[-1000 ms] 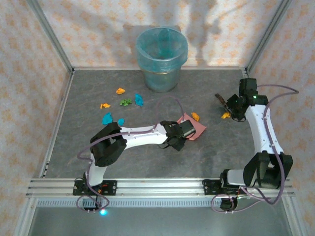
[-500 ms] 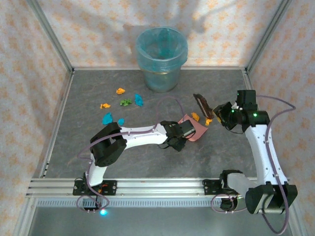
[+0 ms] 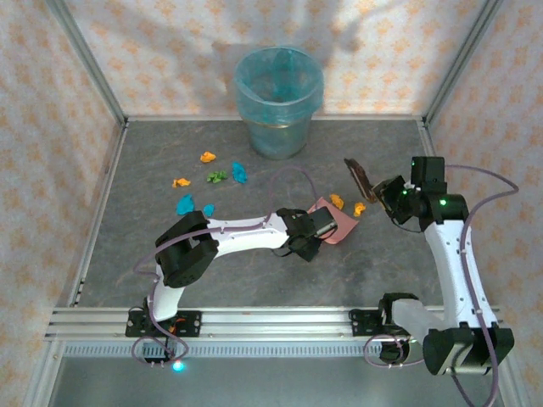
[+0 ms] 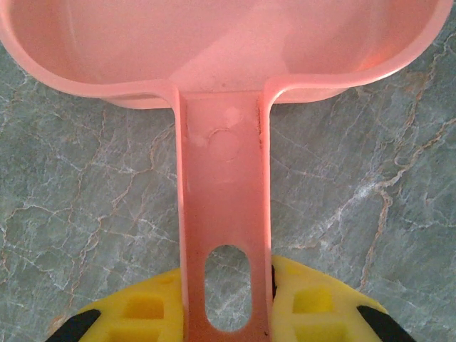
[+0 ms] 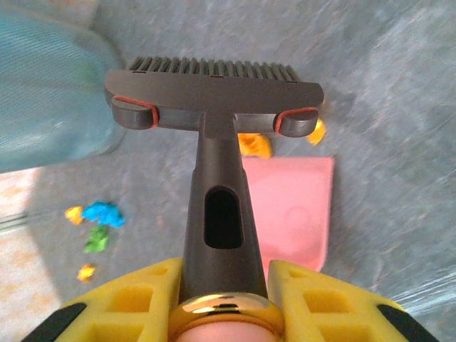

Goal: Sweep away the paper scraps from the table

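Observation:
My left gripper (image 4: 226, 313) is shut on the handle of the pink dustpan (image 3: 335, 222), which lies flat on the table (image 3: 254, 280). My right gripper (image 5: 224, 292) is shut on a dark grey brush (image 5: 214, 135), raised above the table right of the pan, its head (image 3: 358, 176) tilted up. One orange paper scrap (image 3: 337, 201) sits at the pan's far edge and another (image 3: 360, 208) just right of it. More paper scraps lie at the left: orange (image 3: 208, 156), orange (image 3: 180, 182), green (image 3: 217, 176), blue (image 3: 240, 172), cyan (image 3: 185, 203) and cyan (image 3: 208, 210).
A translucent blue-lined bin (image 3: 279, 102) stands at the back centre against the wall. An aluminium frame (image 3: 254, 322) edges the table, with uprights at the back corners. The left arm stretches across the table's middle.
The right arm swung the brush leftwards toward the pan, carrying an orange scrap with it, then lifted the brush head slightly back to the right. The left arm and dustpan stayed put.

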`<state>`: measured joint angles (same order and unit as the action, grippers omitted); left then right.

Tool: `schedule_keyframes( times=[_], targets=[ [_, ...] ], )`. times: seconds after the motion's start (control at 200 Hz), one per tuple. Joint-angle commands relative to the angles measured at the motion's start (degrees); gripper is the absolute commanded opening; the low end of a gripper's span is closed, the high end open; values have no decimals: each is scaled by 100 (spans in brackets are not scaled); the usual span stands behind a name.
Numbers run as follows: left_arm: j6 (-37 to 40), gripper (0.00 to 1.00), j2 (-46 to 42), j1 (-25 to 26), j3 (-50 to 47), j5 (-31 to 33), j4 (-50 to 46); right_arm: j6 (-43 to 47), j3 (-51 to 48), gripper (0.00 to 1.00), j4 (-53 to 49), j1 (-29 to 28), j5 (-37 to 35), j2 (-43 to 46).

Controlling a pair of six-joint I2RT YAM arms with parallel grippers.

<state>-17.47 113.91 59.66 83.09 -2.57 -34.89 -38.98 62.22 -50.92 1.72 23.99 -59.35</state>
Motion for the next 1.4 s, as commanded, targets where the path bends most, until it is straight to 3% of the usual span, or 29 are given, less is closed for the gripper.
schedule_keyframes(
  times=[0.0, 0.205, 0.611, 0.851, 1.081, 1.391],
  targets=[
    [157, 0, 20, 33, 49, -64, -184, 385, 36, 0, -122, 63, -676, -42],
    [157, 0, 26, 51, 67, -104, -191, 564, -4, 0, -252, 74, -253, -179],
    [137, 0, 36, 46, 50, 37, -152, 609, 6, 0, -661, 19, 1678, 149],
    [157, 0, 77, 50, 41, 142, -132, 534, 310, 0, -735, 51, 1767, 431],
    [151, 0, 56, 54, 31, 229, -148, 342, 216, 0, 131, 132, 1101, 471],
    [130, 0, 18, 42, 23, 301, -159, 400, 19, 0, 1331, 135, 1014, -667]
  ],
)
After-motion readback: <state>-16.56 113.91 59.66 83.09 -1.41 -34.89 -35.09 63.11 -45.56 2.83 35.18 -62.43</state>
